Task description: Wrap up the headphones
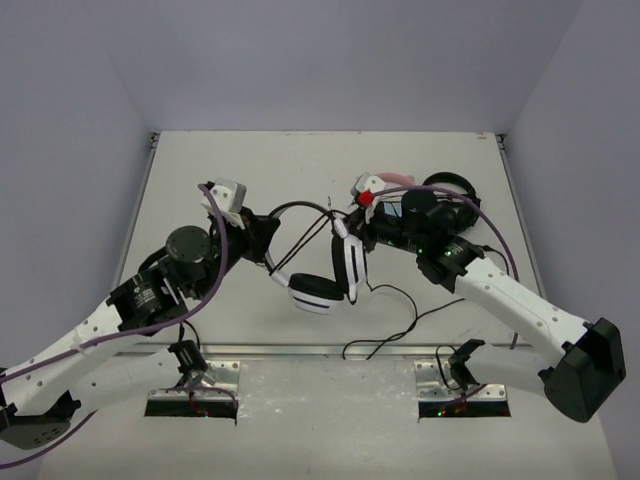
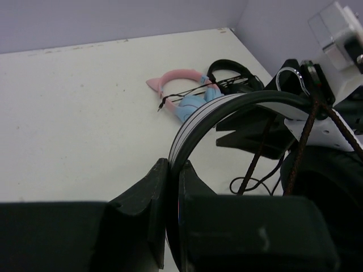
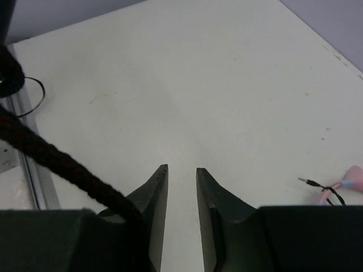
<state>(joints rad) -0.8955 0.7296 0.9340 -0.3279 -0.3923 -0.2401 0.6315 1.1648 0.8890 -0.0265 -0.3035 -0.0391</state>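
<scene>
— Top external view first: where are the headphones [image 1: 318, 292]?
— Mid-table [image 1: 300, 160], between the two arms. Both white ear cups hang low at the near end; the headband arcs up and away towards the left arm. The thin black cable [image 1: 400, 291] trails loose over the table towards the right arm's side.
— And the left gripper [image 2: 170, 167]?
— Pinching the headband. The left wrist view shows the black-and-white band clamped edge-on between the two fingers.
— The right gripper [image 3: 181, 170]?
— Fingers stand slightly apart with a narrow gap. Only bare table shows between them, so it grips nothing.
— Anything else nearby?
— The pink-and-blue cat-ear headphones [image 2: 181, 85] and the all-black headphones [image 2: 232, 73] lie together near the far right corner, beyond the band. A small jack plug [image 3: 309, 181] on a thin lead lies beside the pink set.
</scene>
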